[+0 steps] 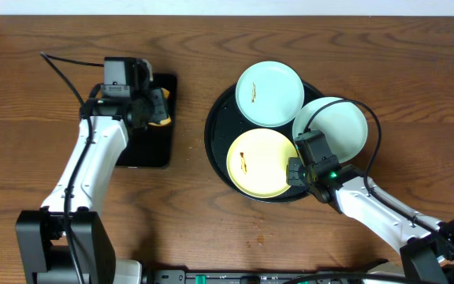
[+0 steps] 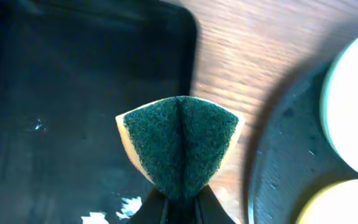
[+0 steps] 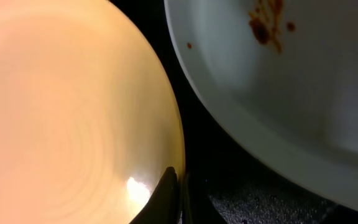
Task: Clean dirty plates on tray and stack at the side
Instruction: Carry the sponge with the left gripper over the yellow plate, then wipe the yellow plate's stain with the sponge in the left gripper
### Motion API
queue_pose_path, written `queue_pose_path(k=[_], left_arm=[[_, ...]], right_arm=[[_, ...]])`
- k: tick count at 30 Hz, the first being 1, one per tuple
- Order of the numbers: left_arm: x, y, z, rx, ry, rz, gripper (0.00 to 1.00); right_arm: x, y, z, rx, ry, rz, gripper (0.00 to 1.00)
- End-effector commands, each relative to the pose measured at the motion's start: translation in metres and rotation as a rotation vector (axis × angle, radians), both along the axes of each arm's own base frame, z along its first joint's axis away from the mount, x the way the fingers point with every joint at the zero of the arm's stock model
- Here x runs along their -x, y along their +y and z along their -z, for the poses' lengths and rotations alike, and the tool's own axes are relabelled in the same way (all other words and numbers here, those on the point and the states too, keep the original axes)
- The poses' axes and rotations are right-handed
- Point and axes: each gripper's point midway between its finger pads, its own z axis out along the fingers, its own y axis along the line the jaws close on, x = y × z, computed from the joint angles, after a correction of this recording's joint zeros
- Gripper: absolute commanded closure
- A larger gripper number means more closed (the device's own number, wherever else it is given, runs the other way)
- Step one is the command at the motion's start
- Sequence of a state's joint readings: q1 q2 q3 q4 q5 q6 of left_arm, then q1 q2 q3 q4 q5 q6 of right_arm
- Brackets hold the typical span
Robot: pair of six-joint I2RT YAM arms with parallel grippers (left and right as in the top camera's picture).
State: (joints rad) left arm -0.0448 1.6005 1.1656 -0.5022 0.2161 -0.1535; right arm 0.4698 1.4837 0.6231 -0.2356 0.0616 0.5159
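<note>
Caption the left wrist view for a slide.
Left jaws pinch a folded green sponge above the rim of the rectangular black tray, plates at right.

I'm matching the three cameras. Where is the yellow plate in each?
Overhead: yellow plate just right of centre, on the round black tray.
Left wrist: a sliver of yellow plate in the bottom right corner.
Right wrist: yellow plate fills the left half.
Shared landmark: the round black tray beneath it, in all three.

Tray point(image 1: 213, 134): round, glossy black, on my tabletop point(image 1: 180, 225).
Yellow plate point(image 1: 260, 163): front of tray, brown smear at left.
Back plate point(image 1: 269, 94): blue-white, smeared.
Right plate point(image 1: 331, 125): blue-white, at tray's rim.
</note>
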Motion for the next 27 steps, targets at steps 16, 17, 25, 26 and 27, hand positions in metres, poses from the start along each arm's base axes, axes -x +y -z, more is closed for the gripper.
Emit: queue_pose_path(k=[16,17,25,26,27], left_arm=[[0.08,-0.173,0.008,-0.045,0.069,0.353,0.92],[0.083,-0.176,0.012,-0.056,0.07,0.355,0.93],[0.092,-0.19,0.054,-0.08,0.115,0.352,0.93],[0.092,-0.19,0.06,-0.084,0.123,0.352,0.93],[0.092,-0.19,0.066,-0.089,0.132,0.352,0.93]], right_arm=[[0.004,-0.003,0.005,0.019,0.013,0.0,0.99],[0.004,-0.003,0.005,0.019,0.013,0.0,0.99],[0.004,-0.002,0.006,0.017,0.014,-0.002,0.99],[0.004,-0.002,0.006,0.017,0.014,-0.002,0.99],[0.004,-0.002,0.006,0.017,0.014,-0.002,0.99]])
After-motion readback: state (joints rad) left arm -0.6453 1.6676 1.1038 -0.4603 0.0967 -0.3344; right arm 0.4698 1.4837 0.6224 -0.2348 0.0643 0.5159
